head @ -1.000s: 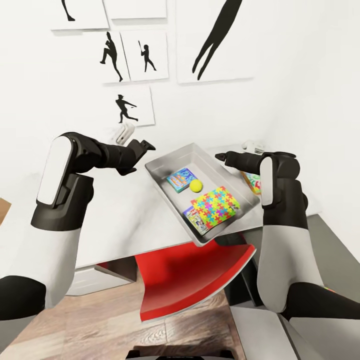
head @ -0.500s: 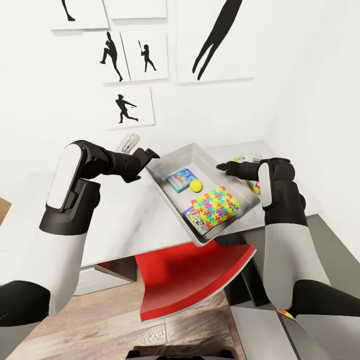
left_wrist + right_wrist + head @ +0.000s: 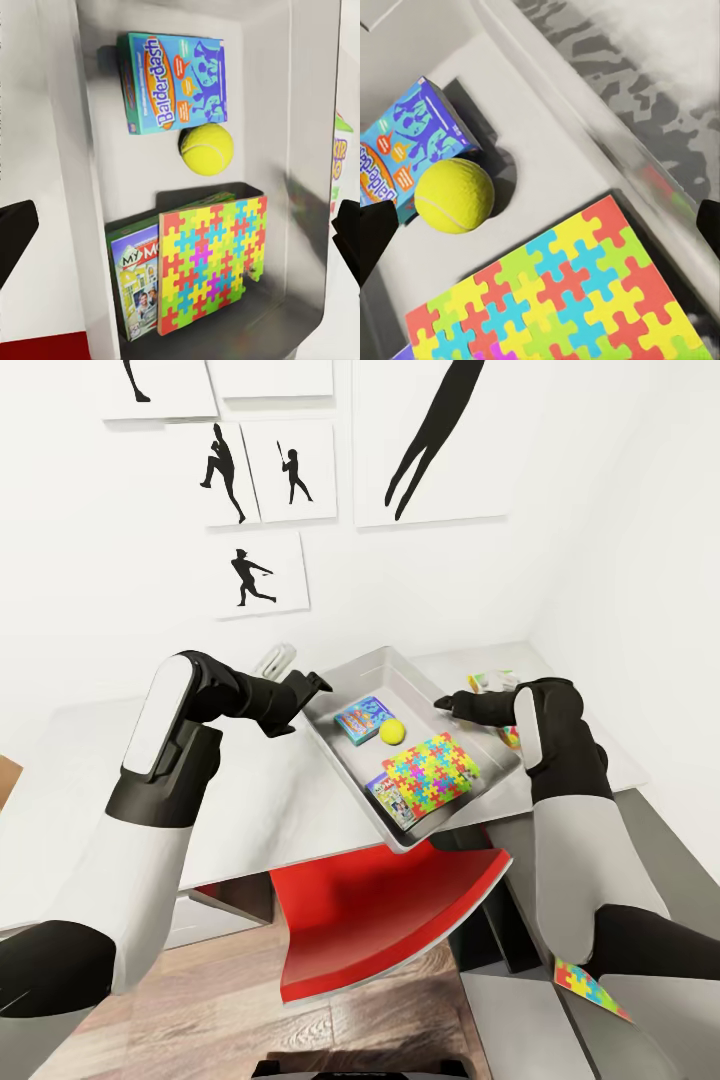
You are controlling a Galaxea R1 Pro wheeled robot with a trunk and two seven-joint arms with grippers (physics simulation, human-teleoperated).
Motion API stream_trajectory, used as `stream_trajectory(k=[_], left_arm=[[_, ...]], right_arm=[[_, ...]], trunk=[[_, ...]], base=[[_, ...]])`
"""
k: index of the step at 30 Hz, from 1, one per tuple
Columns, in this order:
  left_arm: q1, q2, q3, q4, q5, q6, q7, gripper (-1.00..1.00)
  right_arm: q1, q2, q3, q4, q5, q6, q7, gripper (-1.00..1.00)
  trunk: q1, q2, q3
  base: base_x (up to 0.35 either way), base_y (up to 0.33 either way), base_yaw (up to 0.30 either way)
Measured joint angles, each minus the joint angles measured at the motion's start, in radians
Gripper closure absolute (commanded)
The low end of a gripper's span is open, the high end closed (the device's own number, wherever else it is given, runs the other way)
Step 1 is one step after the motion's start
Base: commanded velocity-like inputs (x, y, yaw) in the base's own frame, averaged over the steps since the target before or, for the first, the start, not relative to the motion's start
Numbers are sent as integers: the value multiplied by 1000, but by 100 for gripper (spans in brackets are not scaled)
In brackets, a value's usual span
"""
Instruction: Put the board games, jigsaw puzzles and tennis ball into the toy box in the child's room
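The grey toy box lies at an angle on the table. Inside it are a blue Balderdash board game, the tennis ball and a jigsaw puzzle resting on a Monopoly board game. My left gripper hovers open at the box's far left rim. My right gripper is open over the right rim. Outside the box, a Skip-Bo board game lies beside its right wall, mostly hidden by my right arm in the head view. A second jigsaw puzzle lies low at the right, off the table.
A red chair is tucked under the table's front edge, below the box. A white drawer unit sits under the table at the left. A small white object stands behind my left gripper. The white wall with silhouette pictures is close behind.
My left gripper has moved right, up to the box's rim. The right arm has shifted and its elbow has swung out, uncovering the second puzzle at the lower right.
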Motion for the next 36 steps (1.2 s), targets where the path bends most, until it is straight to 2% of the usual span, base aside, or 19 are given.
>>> stream_trajectory(k=[4,11,15,27,36], left_arm=[[2,-8,0,29,-10,0,-2,-100],[14,-32,0,85,-78,-1,-7,-100],[18,-39,0,107,-102,0,-23,-100],[27,-44,-1,153,-118,0,-61,-100],[28,-44,-1,182,-119,0,-105,-100]], right_arm=[[-19,-9,0,38,5,0,0,-100],[-47,-17,1,83,39,0,-1,-100],[-53,-18,1,87,45,0,-1,-100],[-72,-20,1,120,57,0,-3,-100],[-115,-20,2,165,75,1,-4,-100]], trunk=[[0,0,0],[0,0,0],[0,0,0],[0,0,0],[0,0,0]], base=[[0,0,0],[0,0,0],[0,0,0],[0,0,0],[0,0,0]])
